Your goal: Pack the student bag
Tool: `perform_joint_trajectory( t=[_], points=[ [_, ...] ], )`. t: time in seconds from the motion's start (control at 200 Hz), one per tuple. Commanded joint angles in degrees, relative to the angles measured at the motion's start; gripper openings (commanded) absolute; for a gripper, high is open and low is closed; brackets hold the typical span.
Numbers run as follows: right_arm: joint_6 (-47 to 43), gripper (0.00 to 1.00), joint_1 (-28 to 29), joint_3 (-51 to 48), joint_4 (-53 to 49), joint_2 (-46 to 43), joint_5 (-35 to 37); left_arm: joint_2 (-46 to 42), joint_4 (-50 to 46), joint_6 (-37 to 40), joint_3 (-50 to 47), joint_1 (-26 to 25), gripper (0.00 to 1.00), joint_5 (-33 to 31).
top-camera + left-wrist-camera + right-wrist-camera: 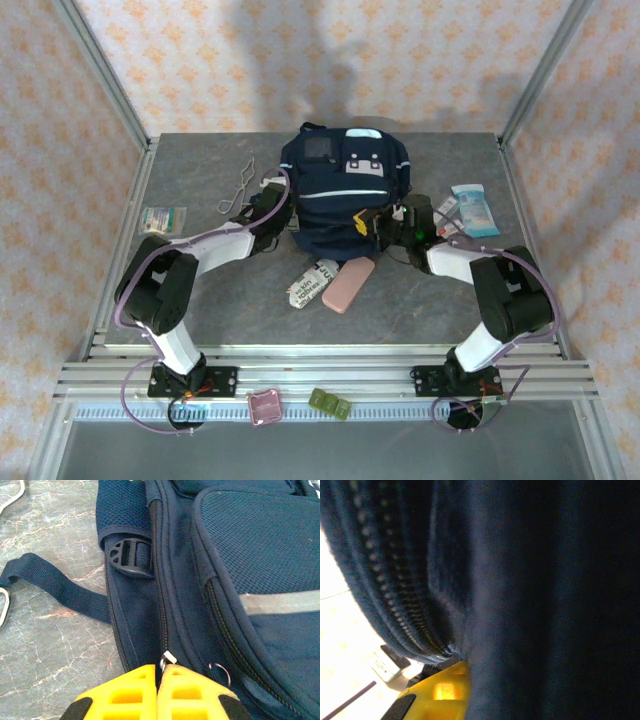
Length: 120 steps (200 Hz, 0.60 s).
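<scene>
The student bag (340,185) lies at the middle back of the table, navy blue with a white-grey front patch. My left gripper (270,212) is at its left side. In the left wrist view its yellow fingers (135,690) are shut on a small metal zipper pull (169,658) on the bag's side zip; the left gripper's tips (157,672) touch each other. My right gripper (376,224) is at the bag's right lower edge. Close up, one yellow finger (442,690) presses against dark bag fabric (530,600) beside a zip; the other finger is hidden behind the cloth.
A pink case (348,284) and a white printed packet (312,282) lie in front of the bag. A teal pack (473,209) sits at the right, a bundled white cord and a small packet (162,218) at the left. A loose strap (60,587) trails left of the bag.
</scene>
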Motion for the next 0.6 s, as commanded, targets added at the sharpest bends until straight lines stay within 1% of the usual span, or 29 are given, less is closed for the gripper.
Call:
perform_joint_trajectory(
  t=[0.0,0.05,0.08,0.105,0.165,0.225,0.27,0.31,0.39,0.445,0.596],
  points=[
    [-4.32,0.0,-1.59,2.39,-2.21,-1.07,-2.29,3.01,-3.48,-1.95,3.79,8.93,0.0,-16.84],
    [-6.75,0.0,-1.0,4.38,-4.63,-0.04,-3.04,3.7,-4.19,-1.71,5.54,9.36,0.0,-16.17],
    [-8.76,0.02,-0.6,5.89,-7.29,0.59,-3.12,3.95,-4.75,-1.48,6.31,9.37,0.0,-15.77],
    [-10.1,0.05,-0.33,6.92,-9.1,1.11,-2.95,4.0,-5.01,-1.36,6.87,9.37,0.0,-15.04],
    [-12.68,0.17,-0.16,8.6,-12.22,2.04,-2.75,3.72,-6.15,-1.36,7.61,9.22,0.0,-12.58],
    [-14.77,0.29,-0.2,9.73,-14.92,2.25,-1.96,2.5,-6.67,-0.89,7.04,8.48,0.13,-11.08],
    [-16.38,0.33,-0.16,10.29,-16.02,1.91,-1.76,1.11,-6.97,-0.41,6.26,7.63,0.24,-10.61],
    [-18.34,0.37,-0.14,11.16,-17.89,1.63,-1.82,-0.21,-7.2,0.28,5.58,6.85,0.31,-10.11],
    [-23.82,0.39,-0.2,13.64,-24.78,1.12,-1.36,-3.02,-7.75,1.49,3.97,5.16,0.42,-8.79],
    [-26.84,0.39,-0.25,14.04,-28.1,-0.1,-0.16,-4.84,-8.34,2.28,3.25,4.1,0.45,-7.25],
    [-28.99,0.4,-1.36,10.29,-29.49,-4.12,3.16,-8.13,-6.89,5.49,1.58,1.32,0.54,-4.78]
  ],
)
